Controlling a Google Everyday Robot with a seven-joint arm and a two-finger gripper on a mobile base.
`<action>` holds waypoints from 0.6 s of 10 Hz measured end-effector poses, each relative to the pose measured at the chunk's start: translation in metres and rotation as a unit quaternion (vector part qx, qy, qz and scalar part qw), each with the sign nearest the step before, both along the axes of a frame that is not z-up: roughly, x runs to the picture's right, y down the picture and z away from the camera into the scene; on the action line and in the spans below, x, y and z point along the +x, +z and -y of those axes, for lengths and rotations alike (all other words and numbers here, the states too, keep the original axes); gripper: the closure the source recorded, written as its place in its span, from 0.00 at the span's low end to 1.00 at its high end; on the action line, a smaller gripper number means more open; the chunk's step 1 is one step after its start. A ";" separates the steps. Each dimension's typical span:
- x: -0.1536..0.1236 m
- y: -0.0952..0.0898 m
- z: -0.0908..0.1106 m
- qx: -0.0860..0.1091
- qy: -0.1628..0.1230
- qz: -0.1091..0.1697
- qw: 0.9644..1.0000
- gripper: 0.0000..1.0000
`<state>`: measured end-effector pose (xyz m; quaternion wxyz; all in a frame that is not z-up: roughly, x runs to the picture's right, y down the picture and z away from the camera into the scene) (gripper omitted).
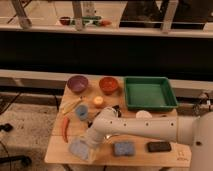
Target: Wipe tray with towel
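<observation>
The green tray [149,93] sits empty at the back right of the wooden table [57,152]. A light blue towel [79,148] lies crumpled at the table's front left. My white arm reaches in from the right across the front of the table. My gripper [90,142] is at its left end, right at the towel's upper right edge, well away from the tray.
A purple bowl [77,83] and an orange bowl [108,84] stand at the back. An orange fruit [98,101], a blue cup [81,112], a banana [70,106] and a red chili [64,129] lie on the left. A blue sponge [123,148] and a black block [159,146] lie in front.
</observation>
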<state>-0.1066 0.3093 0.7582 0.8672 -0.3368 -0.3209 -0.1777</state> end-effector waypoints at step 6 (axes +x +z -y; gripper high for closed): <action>0.005 0.012 -0.001 -0.013 0.003 -0.001 1.000 0.20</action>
